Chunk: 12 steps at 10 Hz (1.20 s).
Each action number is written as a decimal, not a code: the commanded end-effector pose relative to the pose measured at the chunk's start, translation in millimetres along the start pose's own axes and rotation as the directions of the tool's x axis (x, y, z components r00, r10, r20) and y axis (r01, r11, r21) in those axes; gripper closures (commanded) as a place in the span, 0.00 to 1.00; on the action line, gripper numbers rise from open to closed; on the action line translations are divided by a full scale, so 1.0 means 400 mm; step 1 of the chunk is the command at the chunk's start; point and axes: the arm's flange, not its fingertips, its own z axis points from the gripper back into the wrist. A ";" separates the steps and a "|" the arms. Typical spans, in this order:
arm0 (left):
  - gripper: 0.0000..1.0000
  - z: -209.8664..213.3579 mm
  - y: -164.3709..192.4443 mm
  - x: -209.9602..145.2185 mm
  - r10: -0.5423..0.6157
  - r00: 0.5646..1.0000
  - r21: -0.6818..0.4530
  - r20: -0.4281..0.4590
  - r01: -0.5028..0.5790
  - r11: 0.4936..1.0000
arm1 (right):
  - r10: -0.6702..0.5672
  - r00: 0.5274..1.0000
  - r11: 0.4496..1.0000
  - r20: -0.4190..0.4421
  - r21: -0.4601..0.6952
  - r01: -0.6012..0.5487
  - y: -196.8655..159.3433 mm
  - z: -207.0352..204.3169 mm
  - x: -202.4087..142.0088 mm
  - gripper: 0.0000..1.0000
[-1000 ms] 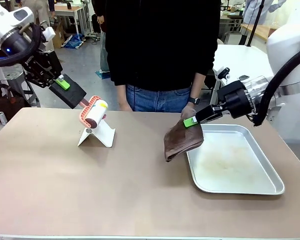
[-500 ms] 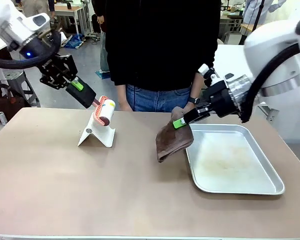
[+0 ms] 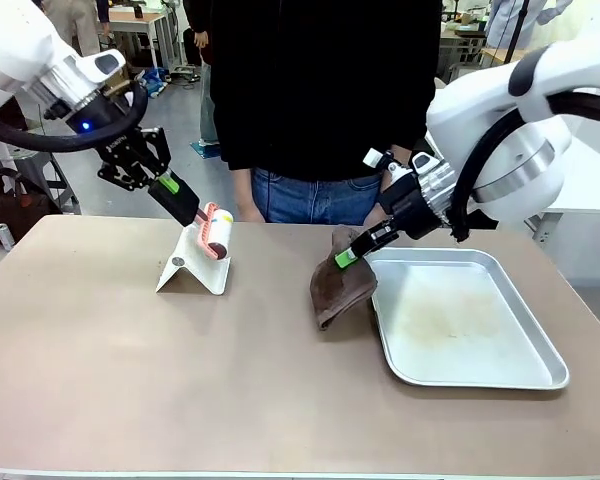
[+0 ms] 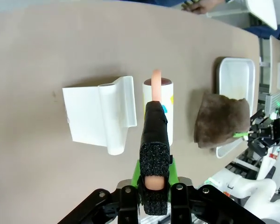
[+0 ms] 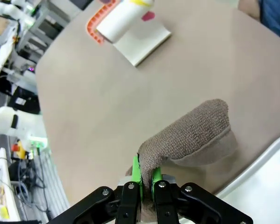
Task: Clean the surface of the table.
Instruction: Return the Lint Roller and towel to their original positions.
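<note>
The brownish table spans the front view. My left gripper is shut on the black foam handle of an orange lint roller, holding it over a white stand. In the left wrist view the gripper clamps the handle, with the roller beside the stand. My right gripper is shut on a brown cloth that hangs just left of the tray, its lower edge at or barely above the table. In the right wrist view the gripper pinches the cloth.
A shiny metal tray lies on the table's right part, smudged inside. A person in a black top stands at the far edge, one hand behind the cloth. The near left part of the table is bare.
My left gripper swung right and down, carrying the lint roller to the stand. My right gripper moved left with the cloth, off the tray's corner and lower over the table.
</note>
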 end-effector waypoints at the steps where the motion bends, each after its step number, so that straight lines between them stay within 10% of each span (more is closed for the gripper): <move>1: 0.77 -0.018 -0.006 0.011 -0.044 0.999 0.046 -0.024 0.045 0.998 | -0.039 0.999 0.999 -0.005 -0.017 0.039 -0.017 -0.008 0.033 0.91; 12: 0.77 -0.122 0.043 0.030 -0.008 1.000 0.023 -0.013 0.008 1.000 | -0.055 0.998 0.998 0.003 0.016 0.055 -0.053 -0.032 0.020 0.91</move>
